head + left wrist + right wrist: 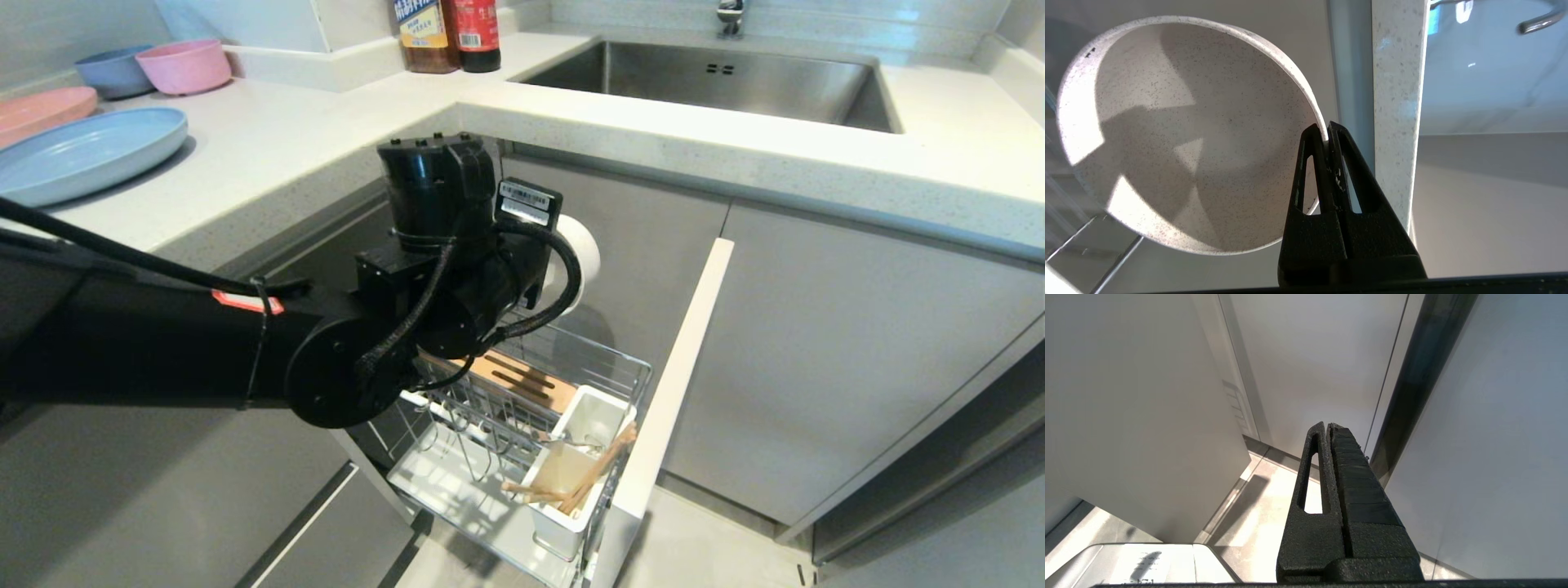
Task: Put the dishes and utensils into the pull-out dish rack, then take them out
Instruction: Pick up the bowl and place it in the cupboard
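Observation:
My left gripper (1327, 128) is shut on the rim of the speckled off-white bowl (1180, 134), which it holds tilted on edge. In the head view only a sliver of the bowl (584, 249) shows behind the left wrist, above the back of the pull-out dish rack (616, 359). The rack stands pulled out, with its wooden strip (522, 380) and white utensil holder (563, 523). Wooden chopsticks (600, 474) lean in the holder. A light-blue plate (82, 151) lies on the counter at the left. My right gripper (1327, 425) is shut on nothing, parked low by the cabinets.
The counter edge (653, 143) overhangs the rack, and the sink (718, 77) lies beyond it. Two bottles (449, 33) stand at the back. A pink bowl (184, 65), a blue bowl (114, 72) and a pink plate (41, 110) sit at the far left. The rack's front panel (678, 367) juts forward.

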